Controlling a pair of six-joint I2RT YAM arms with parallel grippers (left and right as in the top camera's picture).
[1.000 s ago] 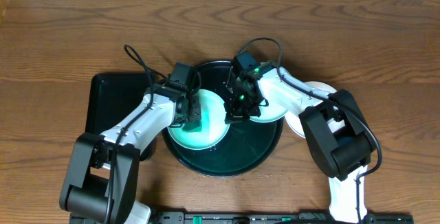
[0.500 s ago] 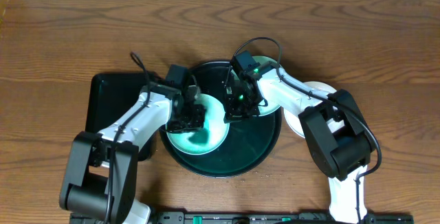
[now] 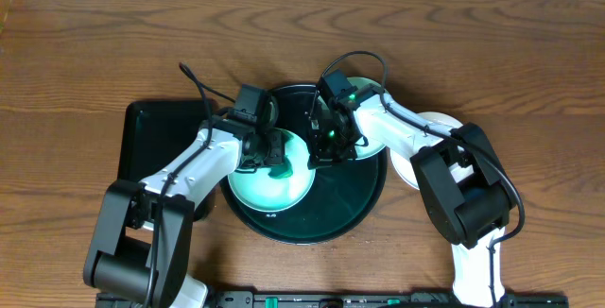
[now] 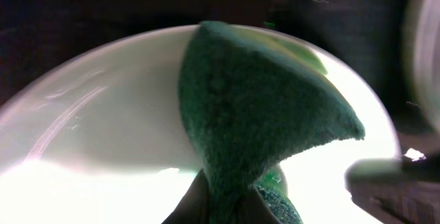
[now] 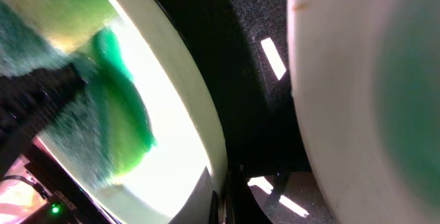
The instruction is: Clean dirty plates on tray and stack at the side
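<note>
A turquoise plate [image 3: 274, 183] lies on the left half of the round black tray [image 3: 331, 209]. My left gripper [image 3: 271, 149] is shut on a green sponge [image 4: 261, 114] pressed on this plate [image 4: 103, 114]. My right gripper [image 3: 324, 149] is shut on the plate's right rim [image 5: 185, 93], which sits between its fingers [image 5: 221, 203]. A second turquoise plate [image 3: 369, 155] lies on the tray's right side under the right arm, and shows in the right wrist view [image 5: 371, 80]. A white plate [image 3: 435, 120] sits on the table right of the tray, partly hidden by the arm.
A smaller black rectangular tray [image 3: 156, 143] lies left of the round tray, under the left arm. The wooden table [image 3: 473, 43] stretches behind and to both sides. A black rail runs along the front edge [image 3: 378, 299].
My left gripper has swept the sponge over the plate, first toward the near left, then back toward the far right. The right gripper and the plate rim it holds have stayed put.
</note>
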